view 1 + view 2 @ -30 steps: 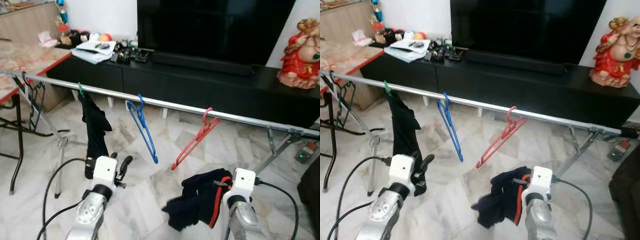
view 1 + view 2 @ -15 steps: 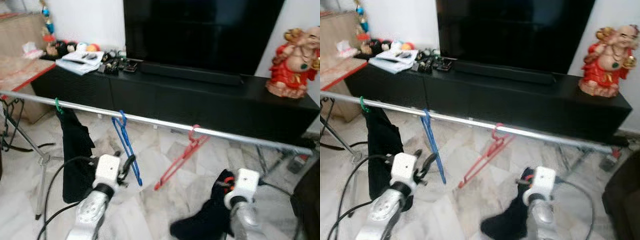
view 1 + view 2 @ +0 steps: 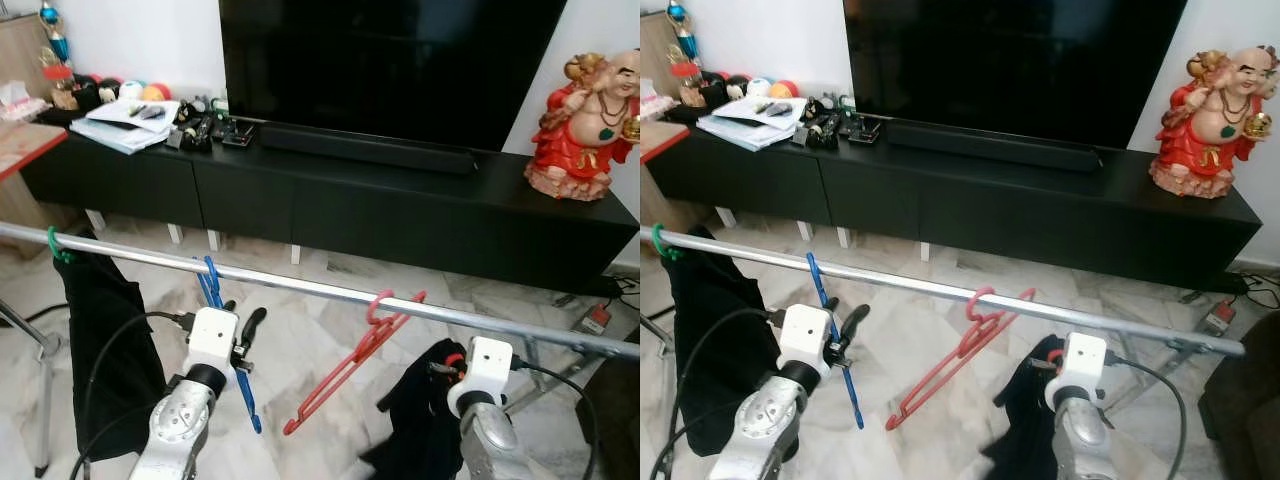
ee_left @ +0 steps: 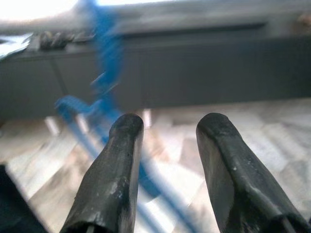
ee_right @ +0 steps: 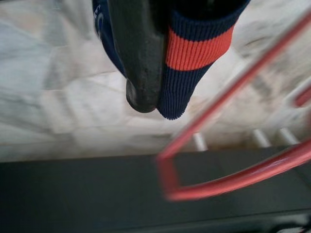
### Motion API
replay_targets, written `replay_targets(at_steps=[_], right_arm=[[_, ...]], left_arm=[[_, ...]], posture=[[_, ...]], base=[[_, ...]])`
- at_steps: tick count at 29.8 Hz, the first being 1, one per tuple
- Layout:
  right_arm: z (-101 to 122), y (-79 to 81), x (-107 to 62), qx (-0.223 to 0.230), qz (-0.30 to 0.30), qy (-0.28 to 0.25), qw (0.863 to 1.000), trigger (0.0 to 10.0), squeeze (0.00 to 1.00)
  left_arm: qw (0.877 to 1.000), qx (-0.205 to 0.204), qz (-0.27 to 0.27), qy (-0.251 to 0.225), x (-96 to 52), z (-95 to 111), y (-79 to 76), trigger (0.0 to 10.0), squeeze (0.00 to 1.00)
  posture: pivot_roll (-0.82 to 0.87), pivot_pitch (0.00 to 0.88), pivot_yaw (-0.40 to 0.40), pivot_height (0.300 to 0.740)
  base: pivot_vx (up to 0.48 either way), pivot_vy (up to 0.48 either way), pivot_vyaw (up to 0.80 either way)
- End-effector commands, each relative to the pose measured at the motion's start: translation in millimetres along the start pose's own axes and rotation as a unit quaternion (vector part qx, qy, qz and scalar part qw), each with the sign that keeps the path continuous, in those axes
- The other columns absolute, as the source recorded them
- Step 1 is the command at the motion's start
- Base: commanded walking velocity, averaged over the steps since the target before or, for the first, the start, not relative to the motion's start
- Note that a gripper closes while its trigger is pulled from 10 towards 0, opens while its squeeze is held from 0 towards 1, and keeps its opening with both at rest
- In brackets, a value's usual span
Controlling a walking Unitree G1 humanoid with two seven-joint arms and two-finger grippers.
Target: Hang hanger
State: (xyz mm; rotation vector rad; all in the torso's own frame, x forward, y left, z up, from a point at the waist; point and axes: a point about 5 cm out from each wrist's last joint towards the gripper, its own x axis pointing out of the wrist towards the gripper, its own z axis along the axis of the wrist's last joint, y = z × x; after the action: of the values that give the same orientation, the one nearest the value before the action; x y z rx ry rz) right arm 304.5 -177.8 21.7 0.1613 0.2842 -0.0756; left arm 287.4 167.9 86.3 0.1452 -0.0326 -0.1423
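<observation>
**Q:** So what are your two grippers doing right now?

**Me:** My left gripper (image 3: 243, 345) is empty, its two black fingers (image 4: 112, 179) spread apart. Right beyond them hangs the blue hanger (image 3: 228, 348), hooked on the silver rail (image 3: 300, 288) just above my wrist. My right gripper (image 5: 146, 73) is clamped on a dark navy garment (image 3: 425, 420) with an orange stripe at its cuff, which droops below that hand.

**Q:** Where is the hanger for the job, and which way does it lie?

**Me:** I take it to be the red hanger (image 3: 352, 365). Its hook sits over the rail just up and to the left of my right hand. It hangs askew: its long bar slants from the hook down and toward my left, its low end pointing at the floor between my two arms. In the right wrist view its red wire crosses close beside the garment's cuff.

**Q:** What could go wrong from here?

**Me:** As I judge it, the red hanger's hook rests loosely, so a nudge from my right hand or the swinging cloth could knock it off the rail. The cloth could also snag on the red wire. On my left, the open fingers sit so near the blue hanger that a careless lift could unhook it or set it swinging.
</observation>
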Motion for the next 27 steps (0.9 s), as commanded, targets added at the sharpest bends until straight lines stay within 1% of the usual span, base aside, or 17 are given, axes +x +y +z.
replay_targets(at_steps=[1,6,7,8,9,10,11,12,13,14,15,16,18,20,21,24,27], right_arm=[[2,-1.4,0.4,-0.003,0.002,-0.005,1.0,10.0,0.0],[0,0.8,0.1,-0.007,0.005,0.0,1.0,10.0,0.0],[0,1.0,0.0,-0.007,0.005,0.0,1.0,10.0,0.0],[0,1.0,0.0,-0.007,0.005,0.0,1.0,10.0,0.0],[-1,1.0,0.0,-0.007,0.005,0.0,1.0,10.0,0.0],[-1,0.9,-0.1,-0.007,0.005,0.001,1.0,10.0,0.0],[-1,0.7,-0.2,-0.007,0.004,0.001,1.0,10.0,0.0],[-1,0.5,-0.1,-0.008,0.004,0.002,1.0,10.0,0.0],[-1,0.5,-0.1,-0.008,0.004,0.002,1.0,10.0,0.0],[-1,0.6,-0.1,-0.008,0.004,0.003,1.0,10.0,0.0],[-2,1.1,-0.1,-0.008,0.005,0.003,1.0,10.0,0.0],[-2,1.6,-0.1,-0.009,0.006,0.004,1.0,10.0,0.0],[-2,2.8,0.0,-0.009,0.008,0.005,1.0,10.0,0.0],[-3,4.3,0.2,-0.012,0.01,0.006,1.0,10.0,0.0],[-3,4.3,0.2,-0.012,0.01,0.006,1.0,10.0,0.0],[-3,5.8,0.1,-0.016,0.012,0.006,1.0,10.0,0.0],[-3,6.2,0.0,-0.016,0.013,0.007,1.0,10.0,0.0]], left_arm=[[1.0,0.005,0.005,0.001,-2.6,3,1.4,10.0,0.0],[0.999,0.022,-0.026,0.012,-1.8,15,-3.6,10.0,0.0],[0.998,0.04,-0.03,0.033,-2.5,13,-3.0,10.0,0.0],[0.998,0.04,-0.03,0.033,-2.5,13,-3.0,10.0,0.0],[0.997,0.056,-0.029,0.051,-3.4,12,-1.7,10.0,0.0],[0.996,0.06,-0.026,0.068,-4.5,10,-0.3,10.0,0.0],[0.995,0.057,-0.016,0.085,-5.7,8,2.8,10.0,0.1],[0.993,0.046,0.0,0.107,-6.4,5,6.7,10.0,0.86],[0.993,0.046,0.0,0.107,-6.4,5,6.7,10.0,0.86],[0.992,0.043,0.005,0.115,-6.4,4,7.8,10.0,1.0],[0.991,0.033,0.016,0.125,-5.0,4,9.8,10.0,1.0],[0.991,0.012,0.031,0.133,-1.5,6,11.3,10.0,1.0],[0.99,-0.012,0.041,0.132,6.0,11,10.7,10.0,1.0],[0.991,-0.013,0.032,0.132,10.8,14,7.1,10.0,1.0],[0.991,-0.013,0.032,0.132,10.8,14,7.1,10.0,1.0],[0.991,-0.026,0.015,0.129,18.4,20,0.5,10.0,1.0],[0.992,-0.023,0.006,0.127,21.4,24,-1.5,10.0,1.0]], posture=[[0.05,0.061,-0.045,0.74],[0.05,0.064,-0.041,0.74],[0.05,0.062,-0.038,0.74],[0.05,0.062,-0.038,0.74],[0.05,0.062,-0.037,0.74],[0.05,0.063,-0.036,0.74],[0.05,0.064,-0.037,0.74],[0.06,0.065,-0.038,0.74],[0.06,0.065,-0.038,0.74],[0.06,0.065,-0.038,0.74],[0.05,0.065,-0.037,0.74],[0.06,0.066,-0.037,0.74],[0.06,0.065,-0.037,0.74],[0.05,0.063,-0.035,0.74],[0.05,0.063,-0.035,0.74],[0.05,0.06,-0.031,0.74],[0.05,0.056,-0.027,0.74]], base=[[0.0,0.0,0.0],[0.0,0.0,0.0],[0.0,0.0,0.0],[0.0,0.0,0.0],[0.0,0.0,0.0],[0.0,0.0,0.0],[0.0,0.0,0.0],[0.0,0.0,0.0],[0.0,0.0,0.0],[0.0,0.0,0.0],[0.0,0.0,0.0],[0.0,0.0,0.0],[0.0,0.0,0.0],[0.0,0.0,0.0],[0.0,0.0,0.0],[0.0,0.0,0.0],[0.0,0.0,0.0]])
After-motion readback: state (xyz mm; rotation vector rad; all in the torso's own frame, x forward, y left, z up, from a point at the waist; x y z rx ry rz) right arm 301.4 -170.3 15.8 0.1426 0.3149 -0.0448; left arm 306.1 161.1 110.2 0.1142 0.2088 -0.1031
